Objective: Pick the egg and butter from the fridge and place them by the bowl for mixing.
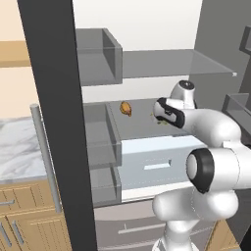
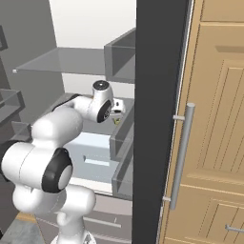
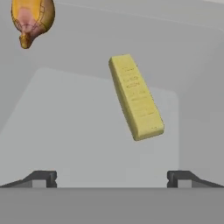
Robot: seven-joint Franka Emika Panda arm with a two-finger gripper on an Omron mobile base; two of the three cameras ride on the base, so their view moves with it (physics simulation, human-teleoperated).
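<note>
The butter [image 3: 136,97] lies on a grey shelf [image 3: 87,131] inside the fridge [image 1: 147,63], a little ahead of the tool [image 3: 112,177]. The tool is wide open and holds nothing. An orange-brown lump [image 3: 30,19] rests well apart.

One butter [image 3: 136,97], one orange-brown lump [image 3: 31,19], one fridge [image 1: 162,63].

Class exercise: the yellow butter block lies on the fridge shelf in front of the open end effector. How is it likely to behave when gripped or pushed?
The butter is a long, flat-sided block lying flat on the fridge shelf, so it will probably slide or pivot rather than roll. Its parallel long sides should suit the open end effector. It lies skewed to the fingers, so it may twist.
</note>
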